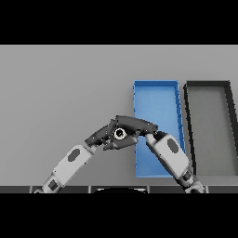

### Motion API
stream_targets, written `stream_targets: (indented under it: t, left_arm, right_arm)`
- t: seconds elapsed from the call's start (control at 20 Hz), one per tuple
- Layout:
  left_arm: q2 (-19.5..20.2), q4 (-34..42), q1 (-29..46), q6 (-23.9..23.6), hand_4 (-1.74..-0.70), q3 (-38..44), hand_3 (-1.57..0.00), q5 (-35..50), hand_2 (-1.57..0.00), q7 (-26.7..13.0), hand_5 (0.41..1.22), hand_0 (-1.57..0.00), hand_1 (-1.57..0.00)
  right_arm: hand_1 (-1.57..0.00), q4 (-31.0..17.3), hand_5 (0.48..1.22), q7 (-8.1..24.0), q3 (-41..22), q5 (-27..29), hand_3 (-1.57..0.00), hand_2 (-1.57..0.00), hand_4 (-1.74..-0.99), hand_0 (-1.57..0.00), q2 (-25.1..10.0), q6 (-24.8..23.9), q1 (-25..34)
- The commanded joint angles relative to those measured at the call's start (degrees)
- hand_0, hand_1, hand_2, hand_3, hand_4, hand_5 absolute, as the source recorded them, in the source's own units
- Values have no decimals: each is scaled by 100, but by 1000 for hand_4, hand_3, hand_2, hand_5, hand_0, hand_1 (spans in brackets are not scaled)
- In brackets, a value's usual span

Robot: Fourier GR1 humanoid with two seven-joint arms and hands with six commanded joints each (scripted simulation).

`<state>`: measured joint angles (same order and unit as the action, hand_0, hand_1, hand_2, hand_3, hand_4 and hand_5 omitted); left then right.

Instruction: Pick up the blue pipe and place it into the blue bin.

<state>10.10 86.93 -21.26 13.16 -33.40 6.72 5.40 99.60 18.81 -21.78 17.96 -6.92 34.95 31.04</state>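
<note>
Both forearms rise from the lower edge and lean toward each other, their dark hands meeting just left of the blue bin's [156,95] left wall. Coming up from the lower right, the right arm crosses the near part of the bin, and the right hand [137,124] reaches leftward past that wall, its fingers stretched long and close together. Coming up from the lower left, the left hand [101,135] points up and to the right, its fingertips tucked in under the right hand.

Between the two hands sits a small pale ring with a dark centre [120,134], which looks like the end of a tube seen head-on. It shows no blue from here, so I cannot say for certain that it is the blue pipe. The dark fingers crowd round it so closely that I cannot tell which hand grips it, nor whether either hand's fingers are curled or straight at that spot.

The bin is a long shallow tray running away from the robot, and its far half is bare blue floor. Just beside it on the right, a small gap apart, lies a black bin [208,85] of much the same shape with a grey floor. Both stand on the grey table [60,88]
</note>
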Motion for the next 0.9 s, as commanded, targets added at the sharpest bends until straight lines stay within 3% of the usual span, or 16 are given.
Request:
stream_targets:
  t: [0.0,0.1,0.15,0.2,0.3,0.4,0.45,0.55,0.7,0.85]
  left_arm:
    - [21,37,-4,60,-1437,-16,-416,-7,-1024,-166,1220,-1224,-1003]
    - [91,36,20,347,-1251,-7,-266,-68,-655,-170,1220,-783,-642]
    - [39,30,-3,445,-1179,-12,-212,-125,-524,-208,1213,-626,-513]
    - [69,64,4,560,-1110,26,-170,-217,-419,-290,1184,-501,-410]
    - [85,66,99,552,-995,68,-108,-493,-268,-41,1042,-320,-262]
    - [60,-18,86,472,-912,150,-69,-522,-171,15,901,-205,-167]
    - [39,-11,92,386,-880,158,-55,-536,-137,-210,842,-163,-134]
    - [-4,-132,21,319,-836,143,-35,-622,-87,-237,754,-104,-85]
    - [39,-118,94,319,-830,180,-17,-543,-44,-174,659,-53,-43]
    - [-13,-65,203,255,-865,243,-8,-340,-22,-707,616,-27,-22]
  right_arm:
    - [-1547,34,1186,-120,10,-75,-1538,-1547,-1478,-1546,-19,42,-25]
    - [-1556,50,1198,-112,6,-119,-1550,-1556,-1481,-1555,39,58,-51]
    - [-1559,99,1203,-15,15,-119,-1554,-1559,-1481,-1558,73,40,-48]
    - [-1561,130,1206,-137,9,-124,-1558,-1561,-1482,-1561,67,43,-136]
    - [-1565,173,1212,-99,32,-55,-1562,-1565,-1483,-1565,91,46,-168]
    - [-1567,170,1215,32,100,42,-1566,-1567,-1484,-1567,107,69,-101]
    - [-1568,219,1216,32,145,100,-1567,-1568,-1484,-1568,68,73,-114]
    - [-1569,230,1218,165,112,12,-1568,-1569,-1485,-1569,172,22,-93]
    - [-1570,228,1219,-72,180,-106,-1570,-1570,-1485,-1570,162,40,-153]
    - [-1570,206,1220,-94,186,-144,-1570,-1570,-1490,-1570,218,-3,-170]
